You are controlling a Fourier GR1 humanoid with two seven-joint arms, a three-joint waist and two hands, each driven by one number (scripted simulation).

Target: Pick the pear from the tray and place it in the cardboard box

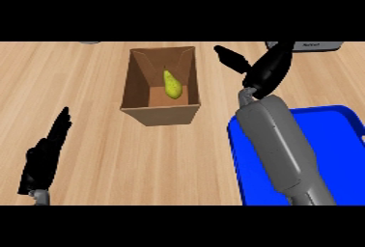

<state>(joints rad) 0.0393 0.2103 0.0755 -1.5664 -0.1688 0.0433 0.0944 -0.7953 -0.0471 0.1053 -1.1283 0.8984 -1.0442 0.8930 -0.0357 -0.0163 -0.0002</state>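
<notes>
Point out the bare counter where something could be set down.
Bare wood lies left of the cardboard box, above the resting left robot hand, and in front of the box, between that hand and the blue tray. It is crowded to the right: the right robot hand hangs open between box and tray. The pear lies in the box.

The only lettering, on a grey object [314, 45] at the counter's far edge, is too small to read.

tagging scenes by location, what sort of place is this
Probably a kitchen counter or worktop: a light wooden surface carrying an open cardboard box with a pear inside and a blue tray, with part of a grey object at the far edge.
</notes>
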